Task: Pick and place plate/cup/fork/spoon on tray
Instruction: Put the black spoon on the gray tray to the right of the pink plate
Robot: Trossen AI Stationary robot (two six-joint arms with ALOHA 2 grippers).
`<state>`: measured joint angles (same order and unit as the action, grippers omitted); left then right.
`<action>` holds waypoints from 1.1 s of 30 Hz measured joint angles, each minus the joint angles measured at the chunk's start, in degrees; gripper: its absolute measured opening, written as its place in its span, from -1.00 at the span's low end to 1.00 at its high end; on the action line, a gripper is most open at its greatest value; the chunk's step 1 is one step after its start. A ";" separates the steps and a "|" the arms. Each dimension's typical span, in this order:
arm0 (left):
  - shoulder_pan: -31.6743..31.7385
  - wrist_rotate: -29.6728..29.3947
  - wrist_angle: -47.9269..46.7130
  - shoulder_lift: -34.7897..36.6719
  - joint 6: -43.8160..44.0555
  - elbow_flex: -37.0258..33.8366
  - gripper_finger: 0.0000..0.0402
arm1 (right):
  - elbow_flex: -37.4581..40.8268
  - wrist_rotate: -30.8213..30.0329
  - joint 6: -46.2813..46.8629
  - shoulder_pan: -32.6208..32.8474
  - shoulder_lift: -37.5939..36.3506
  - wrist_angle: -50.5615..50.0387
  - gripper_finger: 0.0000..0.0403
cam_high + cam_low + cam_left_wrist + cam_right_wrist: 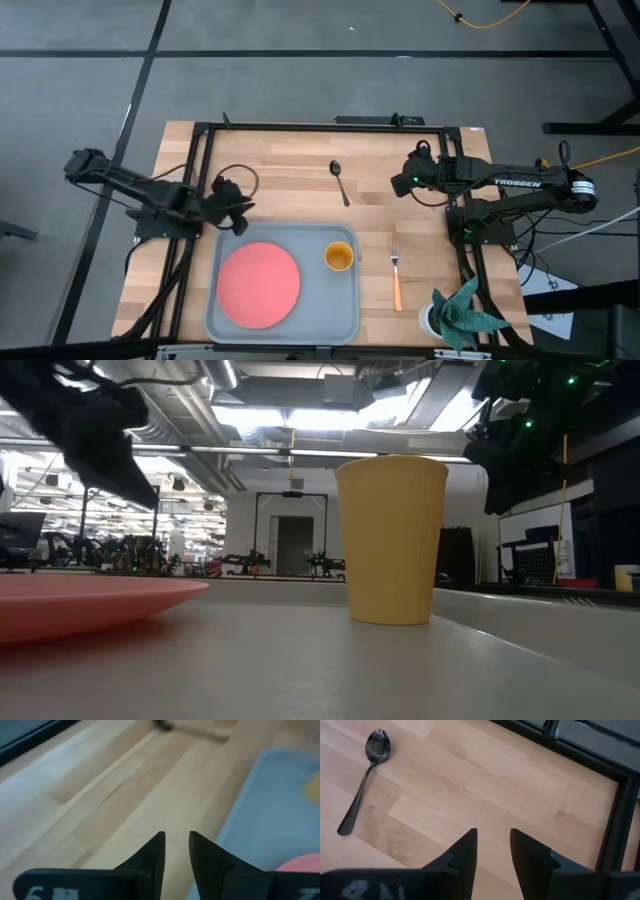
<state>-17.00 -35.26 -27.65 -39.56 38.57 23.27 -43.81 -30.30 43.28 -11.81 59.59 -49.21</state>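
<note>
The grey tray (345, 310) lies at the table's near edge. The coral plate (258, 284) lies flat on its left part, and the orange-yellow cup (339, 258) stands upright by its far right corner. In the low view the plate (90, 605) and the cup (392, 540) rest on the tray floor (350, 670). The fork (395, 270) lies on the wood right of the tray. The dark spoon (340, 182) (365, 775) lies on the wood beyond the tray. My left gripper (240, 215) (176, 845) hovers by the tray's far left corner, open by a narrow gap and empty. My right gripper (400, 183) (493, 842) hovers right of the spoon, open by a narrow gap and empty.
A white pot with a green plant (455, 315) stands at the near right corner, close to the fork's handle. A black frame (320, 127) runs along the table's far and side edges. Bare wood lies between the spoon and the tray.
</note>
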 joint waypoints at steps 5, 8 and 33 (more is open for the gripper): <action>-2.29 -0.15 14.46 10.11 -9.78 -8.96 -0.60 | 0.00 0.00 0.14 0.00 0.00 0.15 -0.40; -2.53 1.30 23.16 15.11 -18.37 -13.19 -0.60 | 0.00 -0.02 0.19 -0.02 0.00 0.15 -0.40; -2.49 18.60 30.90 35.23 -37.59 -22.82 -0.60 | 0.00 -0.05 3.49 -0.01 0.02 0.59 -0.40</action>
<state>-19.49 -16.65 3.25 -4.33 0.98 0.45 -43.81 -30.35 46.76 -11.82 59.61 -48.62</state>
